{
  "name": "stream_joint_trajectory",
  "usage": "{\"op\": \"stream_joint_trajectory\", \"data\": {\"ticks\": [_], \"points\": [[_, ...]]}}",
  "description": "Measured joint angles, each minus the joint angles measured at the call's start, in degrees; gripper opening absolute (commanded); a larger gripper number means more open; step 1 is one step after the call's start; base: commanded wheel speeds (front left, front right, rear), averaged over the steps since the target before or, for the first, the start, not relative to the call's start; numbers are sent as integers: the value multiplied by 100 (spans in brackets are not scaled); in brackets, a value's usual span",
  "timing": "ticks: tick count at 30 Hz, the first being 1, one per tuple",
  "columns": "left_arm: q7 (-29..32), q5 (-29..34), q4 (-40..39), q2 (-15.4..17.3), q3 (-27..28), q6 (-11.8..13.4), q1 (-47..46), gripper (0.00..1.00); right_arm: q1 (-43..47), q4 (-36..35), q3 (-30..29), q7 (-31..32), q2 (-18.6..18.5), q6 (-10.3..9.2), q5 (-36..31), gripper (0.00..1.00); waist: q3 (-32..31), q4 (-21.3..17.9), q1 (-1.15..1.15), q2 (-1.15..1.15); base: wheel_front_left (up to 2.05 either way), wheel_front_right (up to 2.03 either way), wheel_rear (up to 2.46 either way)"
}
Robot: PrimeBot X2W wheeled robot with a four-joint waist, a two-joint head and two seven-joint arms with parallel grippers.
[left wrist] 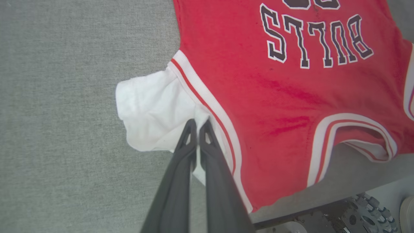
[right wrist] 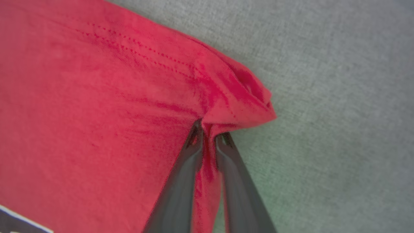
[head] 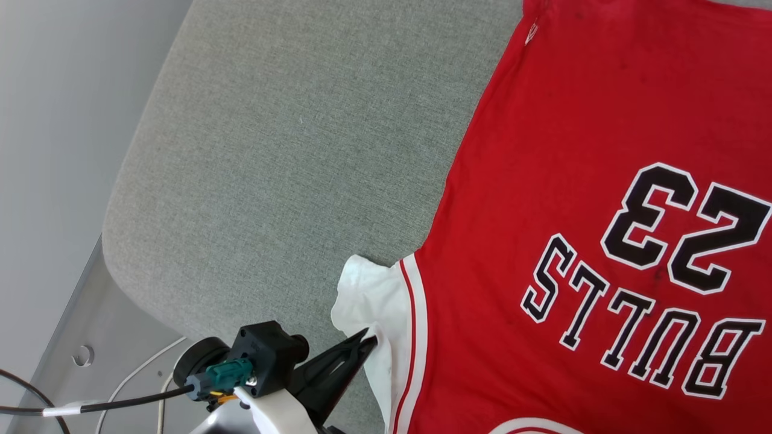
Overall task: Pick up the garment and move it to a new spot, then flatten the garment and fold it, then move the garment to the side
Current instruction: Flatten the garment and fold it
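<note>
The garment (head: 573, 150), a red jersey with upside-down black-and-white lettering, lies spread on a grey fabric surface (head: 271, 150). Its white sleeve (head: 374, 295) sticks out at the lower middle of the head view. My left gripper (head: 369, 341) is shut on that sleeve's near edge. In the left wrist view the left gripper (left wrist: 198, 124) has both fingers pressed together on the white sleeve (left wrist: 148, 103) beside the striped trim. In the right wrist view my right gripper (right wrist: 209, 129) pinches a bunched red corner of the garment (right wrist: 97, 97), with cloth between its fingers.
The grey surface ends in a rounded edge (head: 120, 199) on the left, with pale floor beyond. Below it a metal frame (head: 78, 355) and cables (head: 120, 404) show. A toothed wheel part (left wrist: 365, 210) sits under the surface's near edge.
</note>
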Motion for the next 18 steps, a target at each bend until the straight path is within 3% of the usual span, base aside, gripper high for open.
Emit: {"op": "stream_joint_trajectory", "data": {"ticks": [9, 18], "points": [[38, -22, 60, 68, 46, 65, -3, 0, 498, 137, 31, -186, 24, 0, 102, 0, -421, -234, 0, 0, 0, 0, 0], [156, -80, 113, 259, 138, 293, 247, 0, 1688, 111, -145, -435, 198, 0, 589, 0, -1200, -697, 0, 0, 0, 0, 0]]}}
